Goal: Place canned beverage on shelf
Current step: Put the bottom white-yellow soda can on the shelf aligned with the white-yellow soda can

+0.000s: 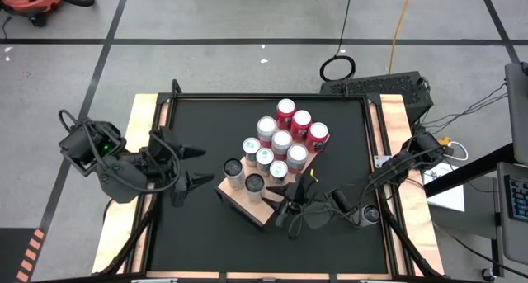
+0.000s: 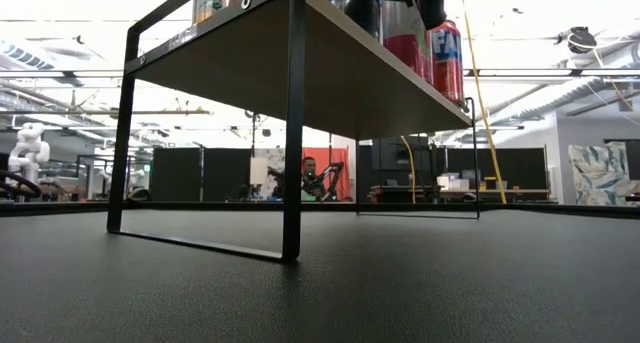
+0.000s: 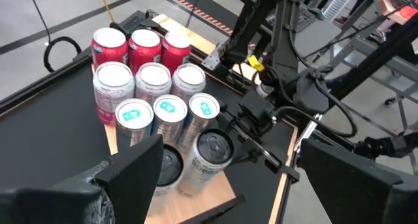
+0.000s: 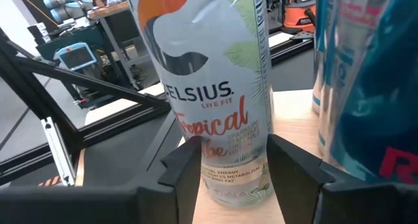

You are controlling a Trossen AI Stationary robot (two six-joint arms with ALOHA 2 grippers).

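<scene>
**Tipping risk at the shelf edge**

We see the right gripper (image 4: 228,162) with its fingers hugging the base of the Celsius can (image 4: 215,87), which stands on the shelf (image 1: 247,202) at its front edge, close by the other cans (image 1: 280,139). Pulling away crookedly could topple it. The left gripper (image 1: 191,166) waits wide open, empty, beside the shelf.

1. The shelf (image 1: 257,202) stands near the middle of the table (image 1: 198,242).
2. On the shelf, eleven cans stand upright in tight rows.
3. The Celsius can (image 4: 219,100) stands on the shelf's near edge, between the right gripper (image 4: 228,162) fingers.
4. The left gripper (image 1: 191,166) is beside the shelf, apart from it.
</scene>
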